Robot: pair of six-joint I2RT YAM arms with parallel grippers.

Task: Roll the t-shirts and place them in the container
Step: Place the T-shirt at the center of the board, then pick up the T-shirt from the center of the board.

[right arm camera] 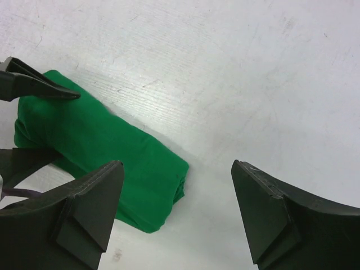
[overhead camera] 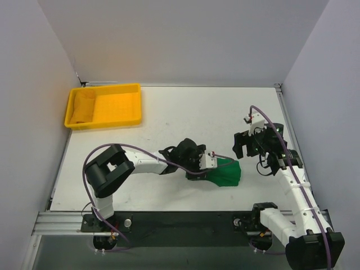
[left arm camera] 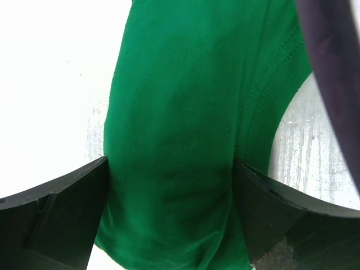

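From above, the rolled green t-shirt (overhead camera: 228, 173) lies near the table's (overhead camera: 185, 112) front edge, with my left pincer (overhead camera: 219, 167) at its 9 o'clock. Bare tabletop runs toward 12; the yellow tray (overhead camera: 104, 122) sits far off at 10.

Left wrist: my jaws stand apart, straddling the roll.

Right wrist: my right pincer (right arm camera: 177, 167) is spread and empty, with the roll's end at 8 o'clock.

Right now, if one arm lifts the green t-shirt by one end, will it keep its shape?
Probably floppy: the green t-shirt is soft folded cloth, so the free end would likely sag. It may unroll, since nothing visible ties the bundle. Rolling away seems unlikely; it lies rather flat on the table.
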